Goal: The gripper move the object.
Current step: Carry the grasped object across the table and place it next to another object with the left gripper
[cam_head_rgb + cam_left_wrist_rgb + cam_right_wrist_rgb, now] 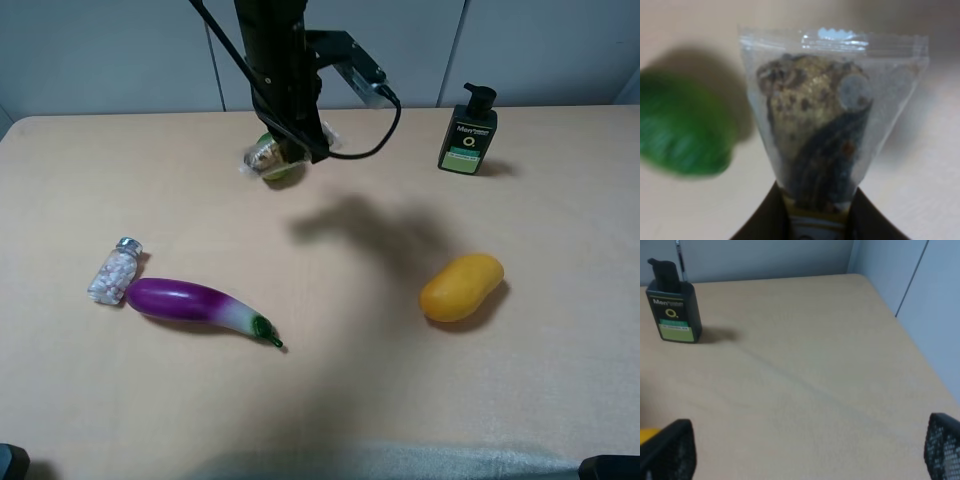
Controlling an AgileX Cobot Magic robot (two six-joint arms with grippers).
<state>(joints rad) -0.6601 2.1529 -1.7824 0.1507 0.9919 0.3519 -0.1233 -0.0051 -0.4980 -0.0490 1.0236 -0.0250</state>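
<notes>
My left gripper (292, 150), black with a looping cable, hangs over the far middle of the table and is shut on the object (262, 155), a small packet in clear crinkly wrapper. In the left wrist view the packet (815, 125), with brown and yellowish contents, stands out from between the two dark fingers (762, 222) of the left gripper (817, 215). A green lime (284, 173) lies right under it and shows blurred in the left wrist view (682, 130). My right gripper (810, 450) is open and empty above bare table.
A dark pump bottle (467, 133) stands at the back right and shows in the right wrist view (672, 307). A yellow mango (461, 287) lies right of centre. A purple eggplant (195, 303) and a clear bottle of white pills (115, 271) lie at the left.
</notes>
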